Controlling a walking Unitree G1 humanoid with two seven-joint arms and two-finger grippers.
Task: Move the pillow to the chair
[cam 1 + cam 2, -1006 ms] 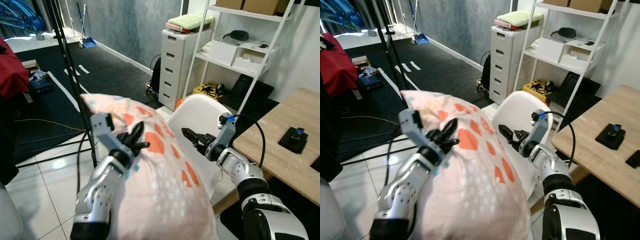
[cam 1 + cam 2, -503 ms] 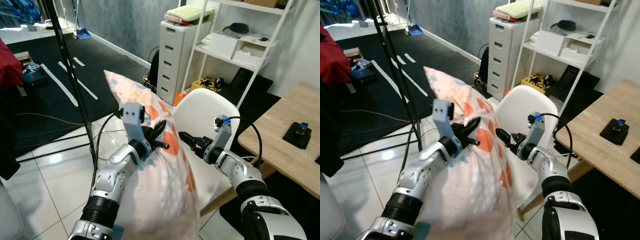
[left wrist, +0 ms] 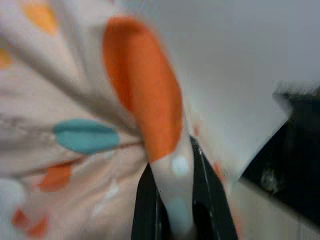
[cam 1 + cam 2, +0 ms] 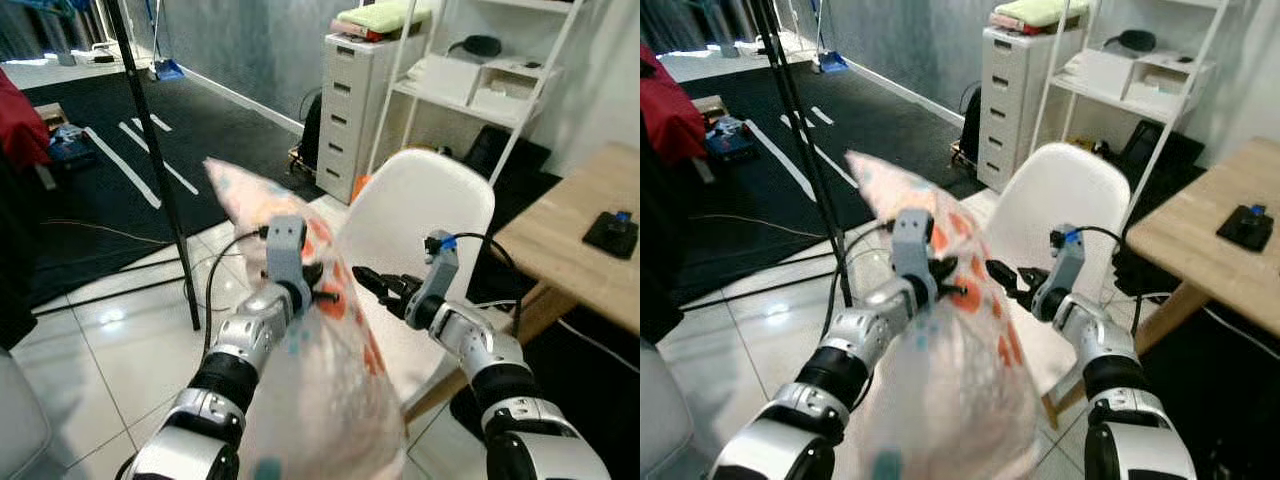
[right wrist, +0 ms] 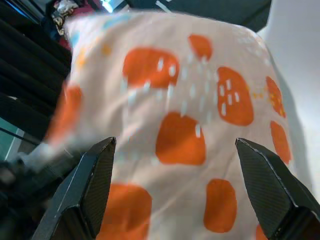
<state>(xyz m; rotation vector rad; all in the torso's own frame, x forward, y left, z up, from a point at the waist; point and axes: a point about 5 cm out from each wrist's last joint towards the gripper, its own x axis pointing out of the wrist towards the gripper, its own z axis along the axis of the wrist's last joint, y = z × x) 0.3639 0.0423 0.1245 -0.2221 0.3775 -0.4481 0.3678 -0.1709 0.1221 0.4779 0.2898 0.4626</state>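
The left gripper is clamped on a fold of the pillow, its two black fingers pinching the soft cloth between them. The pillow is a big, plump cushion in pale pink cotton printed with orange blobs, small teal marks and white flecks; it hangs limp from the pinch, bulging low and rising to a floppy corner above. It is held up off the floor, right in front of the chair, whose smooth white moulded shell curves into a rounded back behind it.

The left arm reaches forward and up from the shoulder, elbow bent, silver segments jointed with black bands. The right arm comes in from the other side, forearm angled inward, and the right gripper sits beside the pillow's edge with its long black fingers spread wide apart, the printed cloth lying between them.

Behind the chair stand a white drawer unit and a white metal shelf rack. A pale wooden table edges in on the right. The floor is glossy white tile.
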